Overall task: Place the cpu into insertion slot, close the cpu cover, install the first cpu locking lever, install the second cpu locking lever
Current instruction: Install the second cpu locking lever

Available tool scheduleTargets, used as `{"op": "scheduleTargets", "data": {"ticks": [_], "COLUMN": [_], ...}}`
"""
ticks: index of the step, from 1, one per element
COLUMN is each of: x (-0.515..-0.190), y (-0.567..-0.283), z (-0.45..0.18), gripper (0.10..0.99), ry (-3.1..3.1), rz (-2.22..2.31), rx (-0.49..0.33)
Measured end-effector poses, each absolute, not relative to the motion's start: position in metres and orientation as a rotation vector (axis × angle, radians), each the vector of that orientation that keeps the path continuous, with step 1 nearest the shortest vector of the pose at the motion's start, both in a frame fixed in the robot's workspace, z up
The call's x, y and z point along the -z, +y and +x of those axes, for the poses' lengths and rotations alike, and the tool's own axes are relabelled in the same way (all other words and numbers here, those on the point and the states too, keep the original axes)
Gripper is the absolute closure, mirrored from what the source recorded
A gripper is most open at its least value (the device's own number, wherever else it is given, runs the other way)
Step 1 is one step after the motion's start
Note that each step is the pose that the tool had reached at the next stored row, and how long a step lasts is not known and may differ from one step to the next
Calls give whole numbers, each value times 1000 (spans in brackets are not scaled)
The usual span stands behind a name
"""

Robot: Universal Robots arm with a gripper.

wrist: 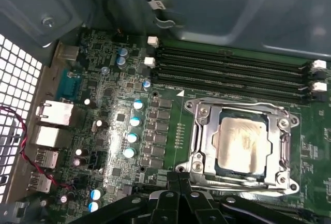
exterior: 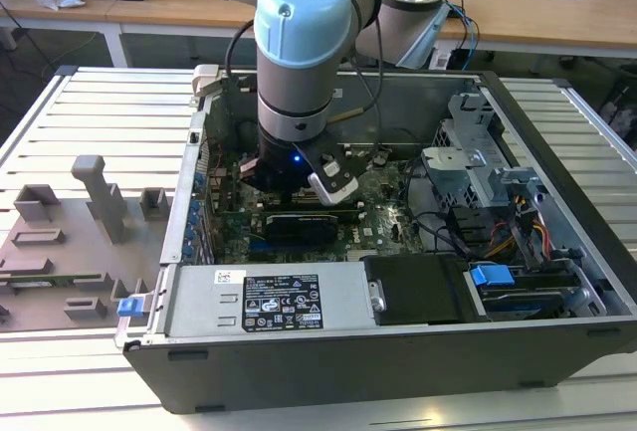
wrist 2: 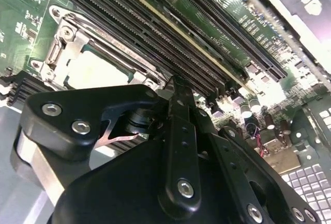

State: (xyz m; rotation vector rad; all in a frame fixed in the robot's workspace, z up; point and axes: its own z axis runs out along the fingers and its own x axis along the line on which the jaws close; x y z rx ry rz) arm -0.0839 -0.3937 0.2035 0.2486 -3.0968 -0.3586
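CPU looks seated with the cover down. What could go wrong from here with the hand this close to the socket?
1. The hand sits at the cover's edge; a small slip might scrape the cpu showing through the window.
2. The memory slots run right beside the socket, so a sideways drift could knock their white latches.
3. The capacitors stand upright near the socket and may get clipped when the arm swings.

Slatted metal workbench, wooden desks behind, dark floor
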Motion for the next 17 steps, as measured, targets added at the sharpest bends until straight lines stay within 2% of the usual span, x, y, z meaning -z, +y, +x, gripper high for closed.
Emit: {"op": "scheduleTargets", "data": {"ticks": [8,12,17], "x": [-198,-197,-208], "y": [-384,-390,-390], "z": [-84,-84,-83], "gripper": [980,980,980], "ry": [-3092,-3089,-3089], "rz": [272,284,288], "rx": [376,394,395]}}
